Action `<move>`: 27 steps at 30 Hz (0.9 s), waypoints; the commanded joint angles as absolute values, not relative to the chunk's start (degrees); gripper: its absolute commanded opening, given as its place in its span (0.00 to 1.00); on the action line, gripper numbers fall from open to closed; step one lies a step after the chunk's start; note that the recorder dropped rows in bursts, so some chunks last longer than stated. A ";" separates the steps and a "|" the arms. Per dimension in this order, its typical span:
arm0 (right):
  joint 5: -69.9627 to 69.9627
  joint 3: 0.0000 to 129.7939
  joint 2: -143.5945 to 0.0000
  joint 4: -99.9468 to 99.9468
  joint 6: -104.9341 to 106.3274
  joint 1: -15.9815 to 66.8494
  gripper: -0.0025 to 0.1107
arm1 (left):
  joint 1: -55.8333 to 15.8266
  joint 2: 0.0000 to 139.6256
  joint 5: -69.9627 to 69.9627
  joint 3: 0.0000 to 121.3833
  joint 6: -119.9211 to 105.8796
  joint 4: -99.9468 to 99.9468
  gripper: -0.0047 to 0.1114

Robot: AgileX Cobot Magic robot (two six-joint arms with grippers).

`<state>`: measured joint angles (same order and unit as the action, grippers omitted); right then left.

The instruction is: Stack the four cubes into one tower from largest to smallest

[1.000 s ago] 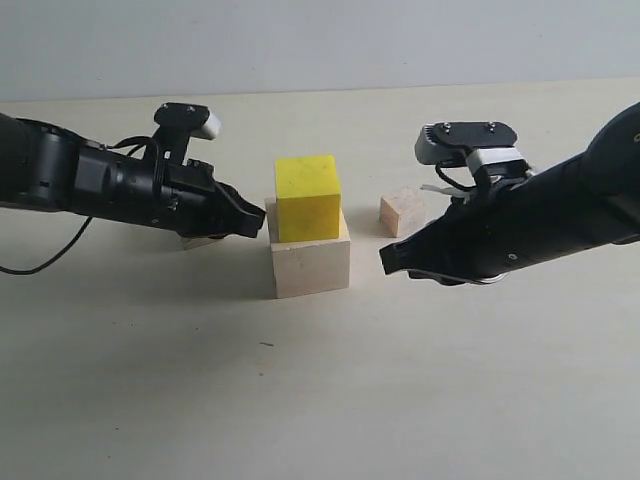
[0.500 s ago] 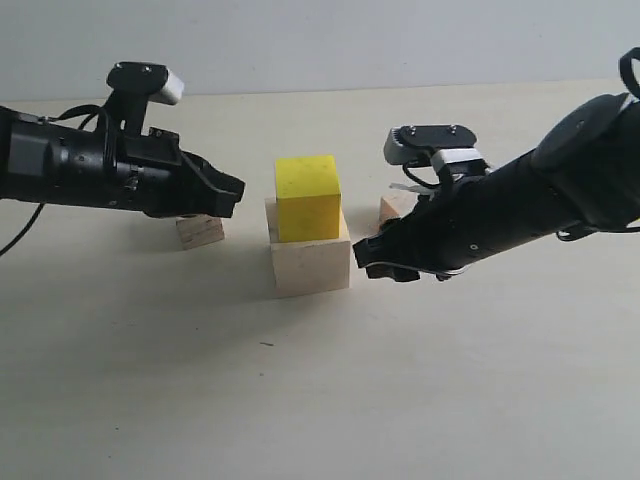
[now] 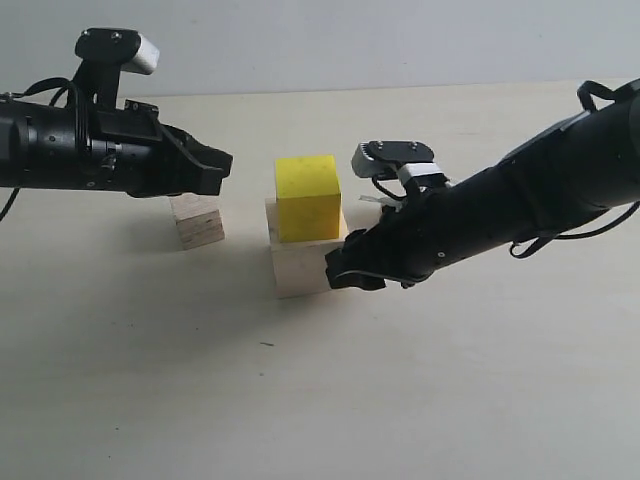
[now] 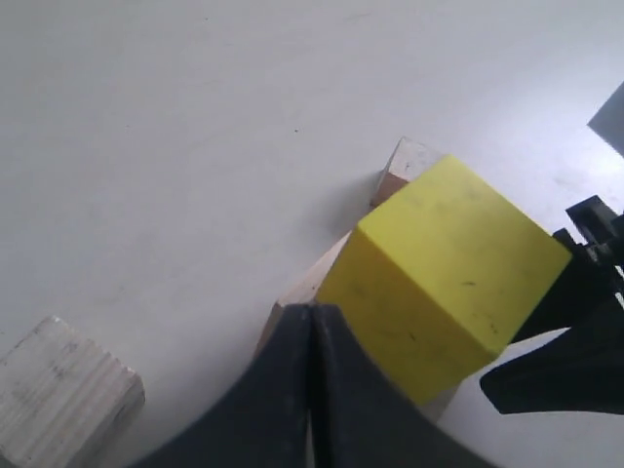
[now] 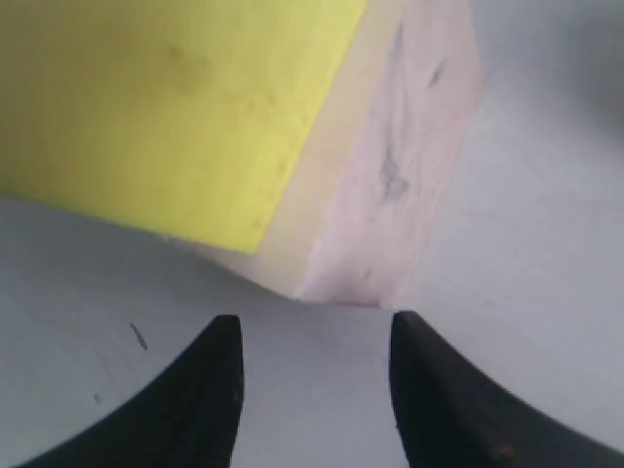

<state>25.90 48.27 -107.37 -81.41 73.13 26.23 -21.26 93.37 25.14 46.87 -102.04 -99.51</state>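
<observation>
Just below my left gripper (image 3: 222, 172), jaws pinched together, lies the plywood cube (image 3: 198, 220), well apart from my spread-open right gripper (image 3: 338, 272).

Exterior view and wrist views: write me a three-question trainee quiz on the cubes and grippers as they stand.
1. True or false: the yellow cube rests on top of the pale wood cube.
2. Where is the plywood cube? A) on the yellow cube B) on the table, apart from the yellow cube C) under the pale wood cube
3. Fill in: the right gripper, empty and low beside the pale wood cube, is ____.
Key: 1 true; 2 B; 3 open.
</observation>
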 commanded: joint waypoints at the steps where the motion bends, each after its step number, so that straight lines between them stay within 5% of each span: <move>1: 25.74 48.86 -108.39 -88.26 80.00 26.01 0.43 | -21.08 92.81 24.98 46.71 -101.57 -99.95 0.04; 27: 27.78 49.00 -109.98 -99.95 90.93 26.01 0.43 | -21.08 92.82 24.71 46.71 -100.95 -99.95 0.04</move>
